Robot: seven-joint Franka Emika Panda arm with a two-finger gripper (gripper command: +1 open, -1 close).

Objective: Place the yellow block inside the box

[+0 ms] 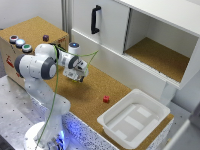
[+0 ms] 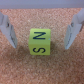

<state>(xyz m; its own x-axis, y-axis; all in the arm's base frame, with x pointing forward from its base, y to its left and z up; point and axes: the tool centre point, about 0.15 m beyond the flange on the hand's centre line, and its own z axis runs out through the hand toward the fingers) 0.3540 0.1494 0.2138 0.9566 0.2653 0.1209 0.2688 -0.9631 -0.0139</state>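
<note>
Because the yellow block (image 2: 41, 42) lies on the cork surface (image 1: 90, 100) toward its back edge, the gripper (image 1: 76, 76) hangs over it, fingers (image 2: 73, 32) apart on either side and touching nothing, apparently lined up for a grasp. Well apart, the box (image 1: 150, 105) sits open at the surface's front corner, past the small red cube (image 1: 106, 99).

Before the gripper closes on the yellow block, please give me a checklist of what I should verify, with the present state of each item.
1. Yellow block lies between the two fingers: ok, wrist view.
2. Gripper is open wider than the block: ok.
3. Fingers are low enough to pinch the block: cannot tell.
4. Small red cube is away from the gripper: ok, exterior view.
5. Box holds nothing that blocks the drop: ok.
6. Green cable hangs free of the gripper: cannot tell.
</note>
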